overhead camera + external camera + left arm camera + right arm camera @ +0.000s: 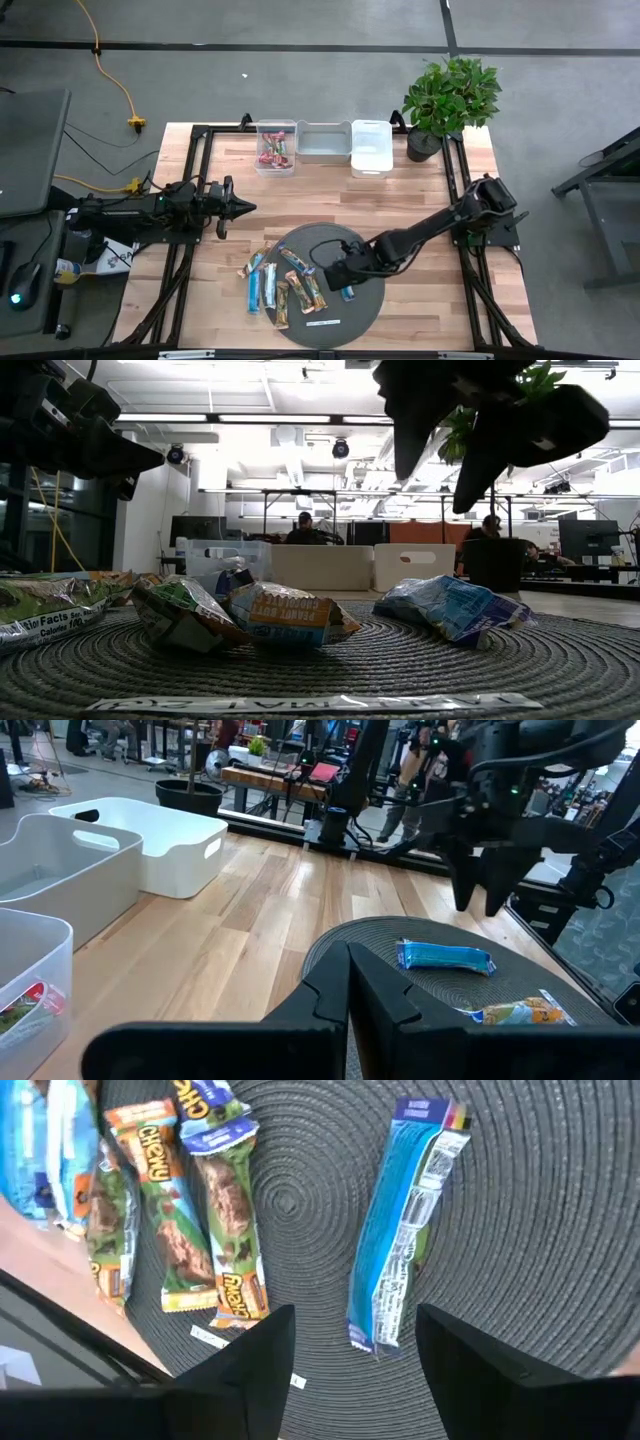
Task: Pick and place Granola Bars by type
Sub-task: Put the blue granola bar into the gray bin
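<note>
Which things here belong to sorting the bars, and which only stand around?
Belong to the job:
- granola bars on round mat
- blue bar under right hand
- three bins

Only standing around:
- potted plant
- white label strip

Wooden table carries round mat, three bins, potted plant
</note>
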Available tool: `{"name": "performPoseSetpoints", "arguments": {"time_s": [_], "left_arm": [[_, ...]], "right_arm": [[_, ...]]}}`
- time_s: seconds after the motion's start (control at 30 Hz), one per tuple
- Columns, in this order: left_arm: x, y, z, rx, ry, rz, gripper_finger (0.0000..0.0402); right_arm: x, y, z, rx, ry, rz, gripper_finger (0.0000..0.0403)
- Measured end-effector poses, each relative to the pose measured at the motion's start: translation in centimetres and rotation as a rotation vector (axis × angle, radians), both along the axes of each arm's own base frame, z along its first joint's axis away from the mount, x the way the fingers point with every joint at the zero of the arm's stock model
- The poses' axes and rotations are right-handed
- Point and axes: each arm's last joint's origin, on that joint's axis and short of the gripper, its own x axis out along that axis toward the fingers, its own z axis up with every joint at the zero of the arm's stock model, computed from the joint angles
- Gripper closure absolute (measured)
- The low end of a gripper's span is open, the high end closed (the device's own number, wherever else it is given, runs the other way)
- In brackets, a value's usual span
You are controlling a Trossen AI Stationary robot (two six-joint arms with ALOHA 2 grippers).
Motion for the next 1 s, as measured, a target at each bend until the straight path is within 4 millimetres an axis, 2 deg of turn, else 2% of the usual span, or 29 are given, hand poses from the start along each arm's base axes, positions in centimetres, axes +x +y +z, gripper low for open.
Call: {"name": "performPoseSetpoints", "arguments": {"time_s": [0.6,0.73,0.87,1.0], "left_arm": [[0.0,0.0,0.0,0.0,0.0,0.0,0.0401],[0.0,0.0,0.0,0.0,0.0,0.0,0.0401],[0.0,0.0,0.0,0.0,0.0,0.0,0.0401],[0.0,0.0,0.0,0.0,0.0,0.0,0.0401]], "right_arm": [[1.7,1.4,1.4,0.022,-0.269,0.053,0.021],[3.2,1.6,2.5,0.005,-0.309,0.089,0.021],[5.7,1.8,3.5,-0.057,-0.236,0.144,0.021],[6.8,1.5,4.4,-0.132,-0.078,0.16,0.021]]}}
